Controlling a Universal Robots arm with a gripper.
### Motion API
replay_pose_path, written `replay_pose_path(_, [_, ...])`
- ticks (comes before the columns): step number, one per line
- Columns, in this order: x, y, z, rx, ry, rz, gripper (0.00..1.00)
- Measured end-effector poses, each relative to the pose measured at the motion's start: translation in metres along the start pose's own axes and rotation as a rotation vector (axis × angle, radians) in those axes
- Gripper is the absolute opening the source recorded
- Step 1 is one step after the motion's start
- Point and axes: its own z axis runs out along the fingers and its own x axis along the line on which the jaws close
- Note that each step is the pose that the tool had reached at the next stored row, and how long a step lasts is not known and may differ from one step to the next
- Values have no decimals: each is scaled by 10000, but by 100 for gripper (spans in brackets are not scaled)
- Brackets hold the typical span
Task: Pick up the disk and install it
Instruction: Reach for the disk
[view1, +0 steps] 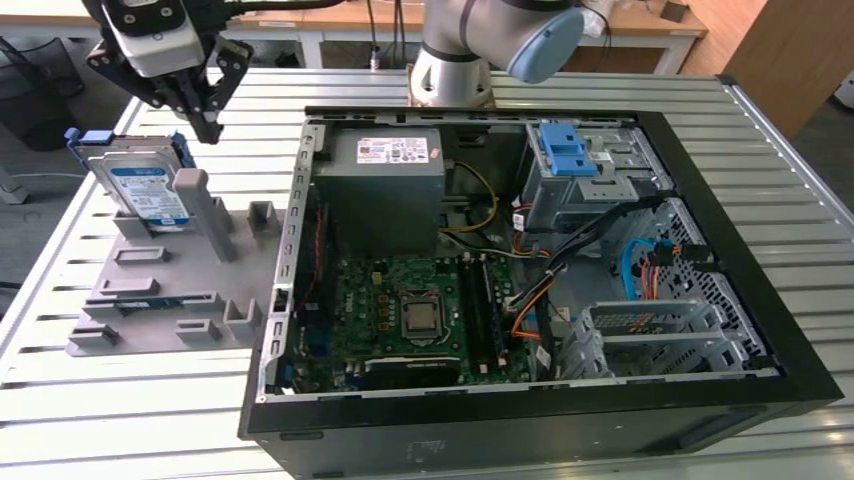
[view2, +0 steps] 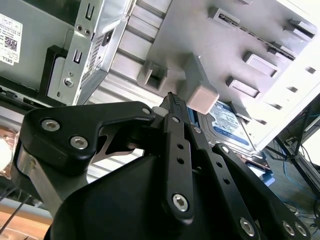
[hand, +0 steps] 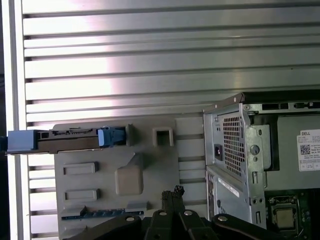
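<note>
The disk (view1: 147, 187) is a silver hard drive with a blue-and-white label in a blue bracket. It stands tilted on its edge in the grey holder plate (view1: 160, 295), at the exterior view's left. My gripper (view1: 210, 130) hangs just above and beside the disk's far end, shut, with nothing between its fingertips. In the second wrist view the black fingers (view2: 175, 130) meet at the gripper's tip (view2: 173, 98), with the disk (view2: 228, 123) behind them. In the first wrist view the disk (hand: 70, 140) shows edge-on, apart from the gripper (hand: 176, 192).
The open black computer case (view1: 747, 250) lies at the exterior view's right of the holder, with a grey power-supply box (view1: 387, 190), a motherboard (view1: 414, 310), a drive bay with a light-blue latch (view1: 567, 150) and loose cables. The slatted metal table (view1: 160, 420) surrounds both.
</note>
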Motion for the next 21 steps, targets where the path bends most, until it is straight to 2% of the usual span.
replay_pose_path(6, [71,4,3,1,0,0,11])
replay_pose_path(21, [184,14,13,0,0,-1,11])
